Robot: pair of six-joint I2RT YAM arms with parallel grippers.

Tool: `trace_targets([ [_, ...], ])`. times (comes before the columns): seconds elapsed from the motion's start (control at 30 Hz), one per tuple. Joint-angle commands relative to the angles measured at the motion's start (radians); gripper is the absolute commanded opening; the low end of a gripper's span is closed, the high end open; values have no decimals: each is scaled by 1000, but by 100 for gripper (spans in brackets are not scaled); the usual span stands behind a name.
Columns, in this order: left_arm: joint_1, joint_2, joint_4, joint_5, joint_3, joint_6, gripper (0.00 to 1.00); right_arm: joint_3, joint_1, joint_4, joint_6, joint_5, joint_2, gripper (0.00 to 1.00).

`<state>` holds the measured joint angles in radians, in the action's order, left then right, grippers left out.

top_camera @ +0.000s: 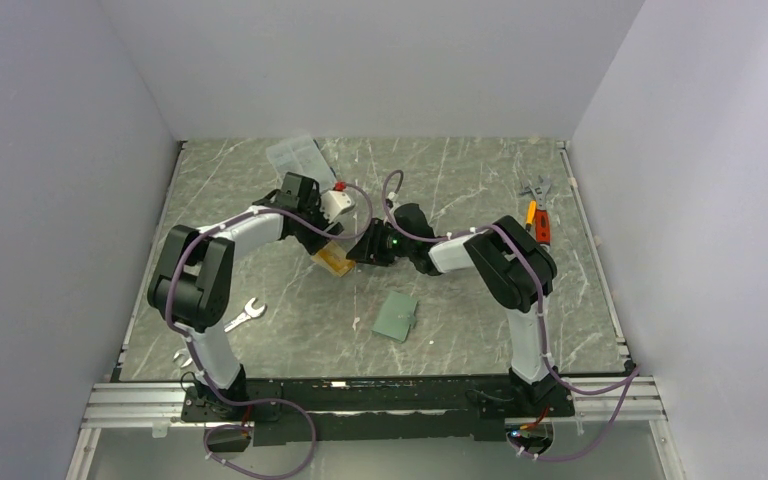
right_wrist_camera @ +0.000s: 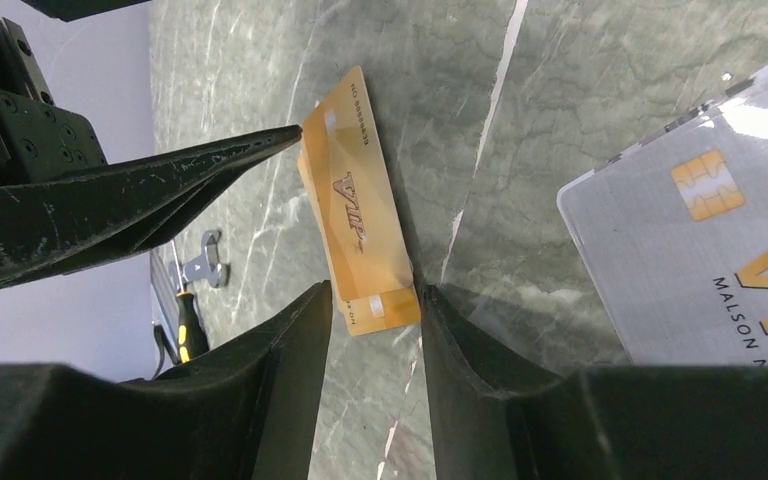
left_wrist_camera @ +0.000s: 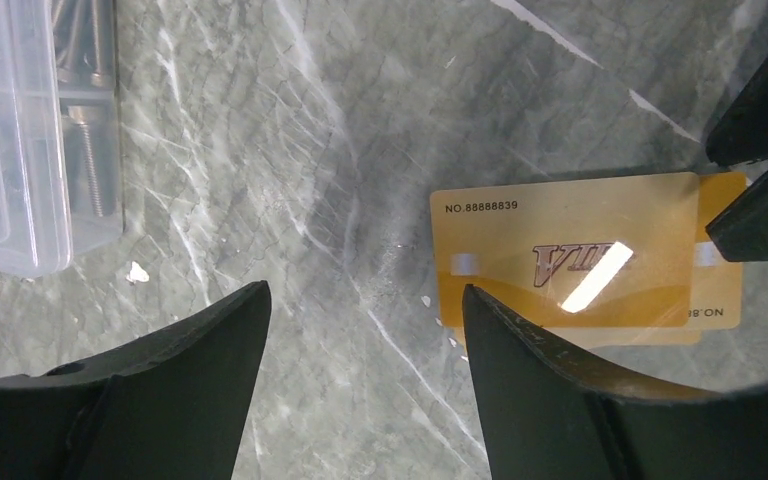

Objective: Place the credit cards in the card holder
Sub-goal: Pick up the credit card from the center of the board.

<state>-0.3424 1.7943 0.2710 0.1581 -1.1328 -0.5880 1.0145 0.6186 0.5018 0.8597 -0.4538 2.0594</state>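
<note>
Marbled counter: my left jaws spread, one tip at the gold cards; my right jaws straddle their end, grip unclear. Best squeeze both edges evenly before lifting.

At least three gold cards, the top one marked VIP, lie flat on the bench, stacked a little askew. The grey-green holder lies flat, well apart, toward the near edge.
</note>
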Motion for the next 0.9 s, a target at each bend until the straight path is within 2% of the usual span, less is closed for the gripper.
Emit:
trace_targets([
  [0.0, -8, 1, -4, -54, 7, -27, 75, -27, -7, -104, -10, 72, -6, 41],
  [0.2, -66, 6, -69, -155, 62, -83, 72, -93, -7, -100, 26, 100, -66, 40],
  [0.4, -86, 5, -89, -190, 91, -83, 59, -191, 0, -41, 84, 91, -135, 42],
  [0.87, -96, -10, -49, -149, 105, -61, 56, -138, 10, 194, 269, -26, -22, 42],
])
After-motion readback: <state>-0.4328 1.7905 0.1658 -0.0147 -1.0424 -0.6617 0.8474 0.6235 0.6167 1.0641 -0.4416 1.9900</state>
